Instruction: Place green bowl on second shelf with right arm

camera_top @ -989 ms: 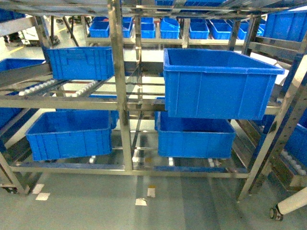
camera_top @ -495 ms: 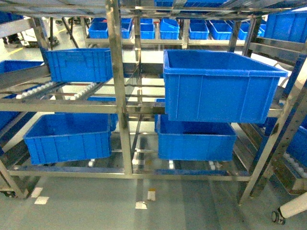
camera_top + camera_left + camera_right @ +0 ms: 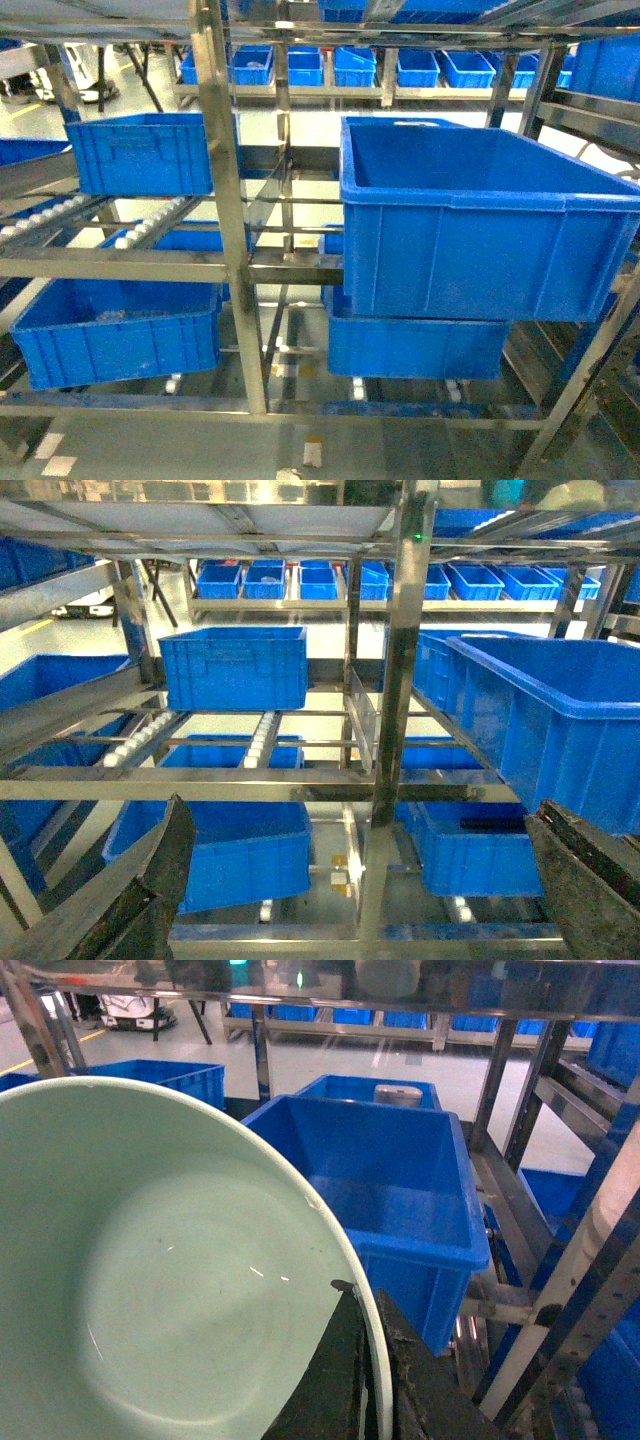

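The pale green bowl [image 3: 170,1290] fills the left of the right wrist view, and my right gripper [image 3: 372,1305] is shut on its rim, one finger inside and one outside. Beyond the bowl lies a large deep blue crate [image 3: 390,1180], open and tilted on the second shelf [image 3: 120,265] of the steel rack. In the head view the same crate [image 3: 480,220] juts forward at the right; neither gripper nor the bowl shows there. My left gripper [image 3: 360,880] is open, with only the rack seen between its fingers [image 3: 150,880].
Steel uprights [image 3: 225,220] divide the rack. A smaller blue crate [image 3: 140,150] sits on roller rails at the left. Two more crates [image 3: 115,335] rest on the lowest level. Rows of blue bins [image 3: 350,65] stand behind. A slanted rack post [image 3: 560,1290] is at the right.
The head view has drawn closer to the rack: the large crate looms bigger and the floor strip has shrunk. The white wheeled leg at lower right has left the view.
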You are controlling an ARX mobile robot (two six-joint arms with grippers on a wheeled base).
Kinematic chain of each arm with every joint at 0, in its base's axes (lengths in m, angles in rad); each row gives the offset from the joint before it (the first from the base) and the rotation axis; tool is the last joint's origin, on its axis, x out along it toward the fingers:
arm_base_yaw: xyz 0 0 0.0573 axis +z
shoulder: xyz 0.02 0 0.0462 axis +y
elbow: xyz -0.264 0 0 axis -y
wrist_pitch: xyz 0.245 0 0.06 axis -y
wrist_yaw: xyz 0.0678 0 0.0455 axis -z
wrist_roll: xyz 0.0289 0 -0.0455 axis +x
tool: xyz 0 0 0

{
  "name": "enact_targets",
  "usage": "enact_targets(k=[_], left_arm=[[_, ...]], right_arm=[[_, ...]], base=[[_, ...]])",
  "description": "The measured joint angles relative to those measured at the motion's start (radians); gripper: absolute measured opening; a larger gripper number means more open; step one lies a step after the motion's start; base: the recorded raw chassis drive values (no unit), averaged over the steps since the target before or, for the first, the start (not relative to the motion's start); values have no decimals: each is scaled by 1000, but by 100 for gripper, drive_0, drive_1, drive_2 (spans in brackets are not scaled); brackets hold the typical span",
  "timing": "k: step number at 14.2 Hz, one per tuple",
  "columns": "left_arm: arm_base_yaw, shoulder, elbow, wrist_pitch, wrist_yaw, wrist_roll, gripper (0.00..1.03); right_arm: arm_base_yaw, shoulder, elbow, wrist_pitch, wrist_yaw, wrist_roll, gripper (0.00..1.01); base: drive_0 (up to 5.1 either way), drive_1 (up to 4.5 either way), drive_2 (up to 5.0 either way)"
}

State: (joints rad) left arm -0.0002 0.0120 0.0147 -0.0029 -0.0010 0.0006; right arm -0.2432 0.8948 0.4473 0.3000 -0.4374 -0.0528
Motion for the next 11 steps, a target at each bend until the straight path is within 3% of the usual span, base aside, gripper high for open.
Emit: enact_targets(k=[7,11], left_arm=[[0,0,0,-3,0,0,98],[0,0,0,7,0,0,98]], right_arm=[[0,0,0,0,0,0,2],[1,4,0,3,0,0,2]], base=[[3,435,-430],[0,0,0]])
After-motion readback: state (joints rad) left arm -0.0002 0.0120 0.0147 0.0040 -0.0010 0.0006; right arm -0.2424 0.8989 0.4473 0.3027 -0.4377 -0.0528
